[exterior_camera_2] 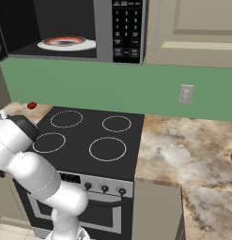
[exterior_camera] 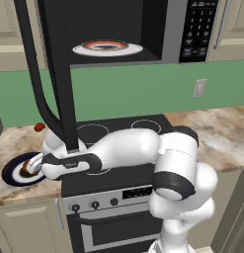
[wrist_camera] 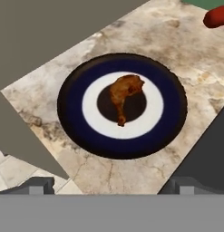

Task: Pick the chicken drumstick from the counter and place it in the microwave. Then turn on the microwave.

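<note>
Reddish-brown drumstick; navy-white ringed plate; beige-brown marbled counter; black microwave.

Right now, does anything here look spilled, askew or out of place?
Nothing stands out. The chicken drumstick lies centred on its dark-rimmed plate on the counter, and the microwave door hangs open with a plate inside.
</note>
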{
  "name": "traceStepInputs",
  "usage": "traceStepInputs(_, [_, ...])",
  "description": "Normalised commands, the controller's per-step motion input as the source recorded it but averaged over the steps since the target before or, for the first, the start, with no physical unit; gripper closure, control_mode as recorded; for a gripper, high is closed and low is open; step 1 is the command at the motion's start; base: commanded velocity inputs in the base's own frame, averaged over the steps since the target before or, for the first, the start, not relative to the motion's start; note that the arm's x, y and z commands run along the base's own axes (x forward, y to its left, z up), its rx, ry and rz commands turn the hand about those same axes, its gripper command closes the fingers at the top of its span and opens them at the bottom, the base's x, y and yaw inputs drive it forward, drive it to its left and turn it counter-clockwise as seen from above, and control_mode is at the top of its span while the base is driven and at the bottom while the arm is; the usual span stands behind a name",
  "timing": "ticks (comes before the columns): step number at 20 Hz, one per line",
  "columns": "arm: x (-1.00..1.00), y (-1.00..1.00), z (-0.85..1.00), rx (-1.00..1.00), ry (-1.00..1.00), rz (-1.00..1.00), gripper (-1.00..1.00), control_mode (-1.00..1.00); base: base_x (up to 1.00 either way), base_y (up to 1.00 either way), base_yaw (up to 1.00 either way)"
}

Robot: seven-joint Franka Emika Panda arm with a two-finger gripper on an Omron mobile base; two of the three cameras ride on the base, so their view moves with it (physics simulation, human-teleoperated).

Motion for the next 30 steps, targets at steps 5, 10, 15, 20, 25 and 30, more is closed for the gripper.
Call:
traceStepInputs(5, [0.22,0.17,-0.16,-0.02,0.0,-0.05,-1.0,-1.0,0.0,0.0,0.0])
traceStepInputs(10, [0.16,0.16,-0.14,-0.02,0.0,-0.04,-1.0,-1.0,0.0,0.0,0.0])
traceStepInputs(15, [0.06,0.17,-0.07,-0.02,0.0,-0.02,-1.0,-1.0,0.0,0.0,0.0])
traceStepInputs(20, [0.01,0.25,-0.03,-0.02,0.0,-0.02,-1.0,-1.0,0.0,0.0,0.0])
traceStepInputs(25, [0.11,0.11,0.0,-0.03,0.0,-0.03,-1.0,-1.0,0.0,0.0,0.0])
traceStepInputs(30, [0.15,0.12,-0.05,-0.04,0.02,-0.02,-1.0,-1.0,0.0,0.0,0.0])
